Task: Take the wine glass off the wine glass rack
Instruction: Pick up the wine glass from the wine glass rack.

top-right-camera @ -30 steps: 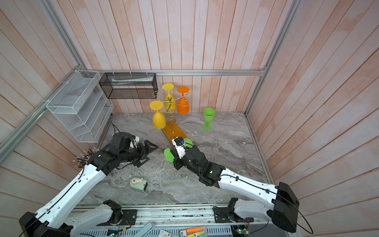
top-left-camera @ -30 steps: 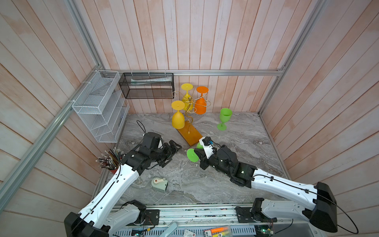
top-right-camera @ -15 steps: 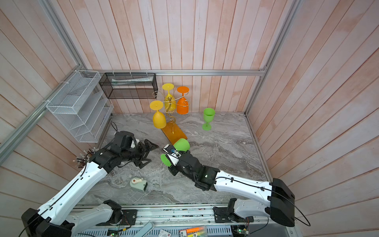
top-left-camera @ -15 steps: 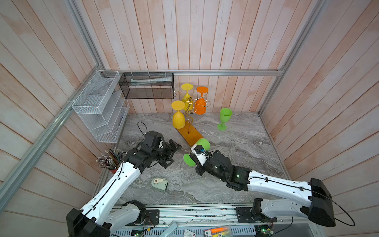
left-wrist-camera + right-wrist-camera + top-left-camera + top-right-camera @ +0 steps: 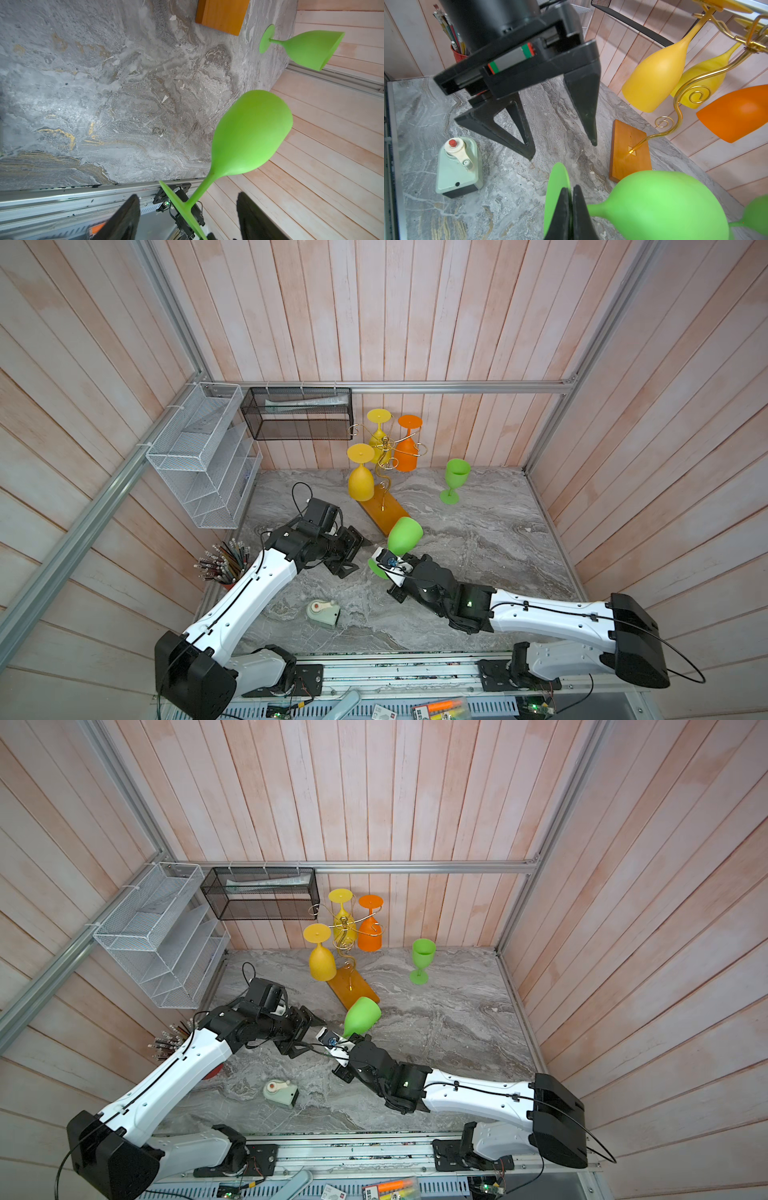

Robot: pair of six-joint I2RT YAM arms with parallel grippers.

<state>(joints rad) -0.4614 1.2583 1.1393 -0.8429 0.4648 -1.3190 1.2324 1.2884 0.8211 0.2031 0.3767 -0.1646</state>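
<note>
My right gripper (image 5: 570,188) is shut on the flat foot of a green wine glass (image 5: 405,535) (image 5: 664,203), which it holds tilted above the marble floor, bowl toward the wine glass rack (image 5: 384,464). My left gripper (image 5: 187,196) (image 5: 358,553) is open. Its fingers (image 5: 128,212) point toward this glass's stem and foot without touching them. The gold wire rack on its orange-brown base (image 5: 382,510) carries two yellow glasses (image 5: 360,485) and an orange one (image 5: 407,452), all hanging upside down.
A second green glass (image 5: 455,481) stands upright near the back wall. A mint-green dispenser (image 5: 323,612) lies at the front. A cup of pencils (image 5: 222,566) stands at the left. A white wire shelf (image 5: 203,456) and a black mesh basket (image 5: 297,414) hang on the walls.
My right gripper has carried the green glass a little left, toward my left gripper. My left gripper has moved slightly toward the glass, and its jaws have narrowed somewhat.
</note>
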